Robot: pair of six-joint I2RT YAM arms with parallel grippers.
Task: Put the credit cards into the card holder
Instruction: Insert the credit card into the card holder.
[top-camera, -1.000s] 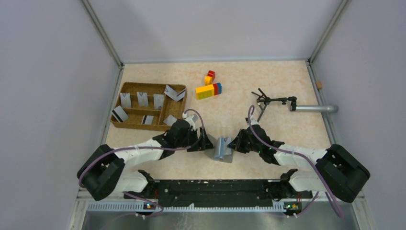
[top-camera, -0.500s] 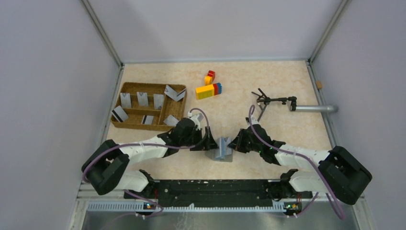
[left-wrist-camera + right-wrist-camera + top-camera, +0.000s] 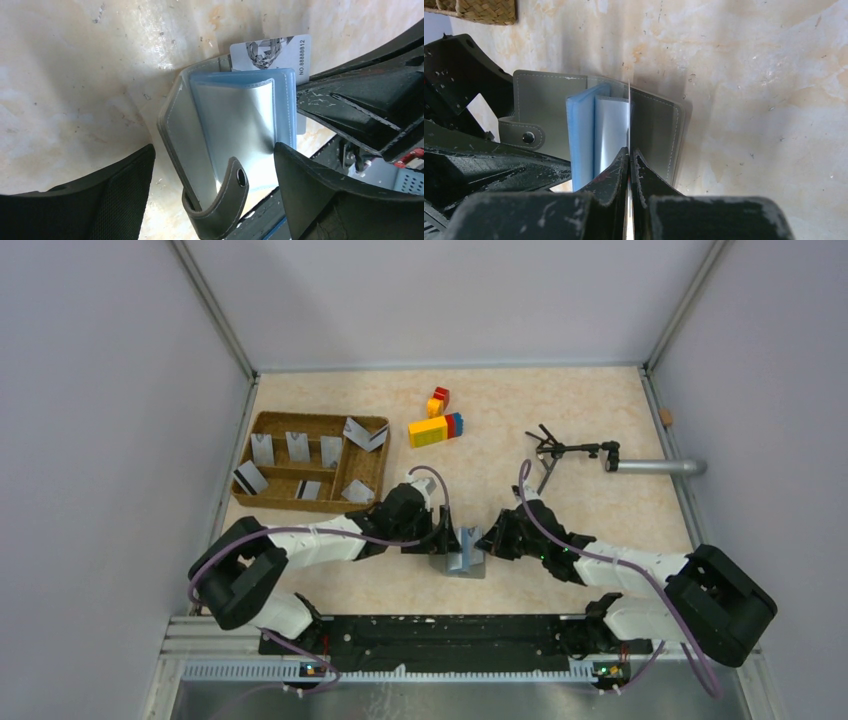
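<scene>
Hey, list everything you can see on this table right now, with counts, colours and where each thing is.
card holder: one, grey with blue panels, open, centre
held credit card: one, silver, at the holder
tray credit cards: about seven, silver-grey, wicker tray
wicker tray: one, brown, far left
toy blocks: two clusters, yellow-red-blue, far centre
stand: one, black, right, by a silver tube
left tool: one, black, open, flanking the holder
right tool: one, black, shut on held credit card

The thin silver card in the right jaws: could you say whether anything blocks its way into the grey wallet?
Nothing visible: the thin silver card between the right gripper's jaws stands inside the grey folding wallet, beside its blue panels.
</scene>
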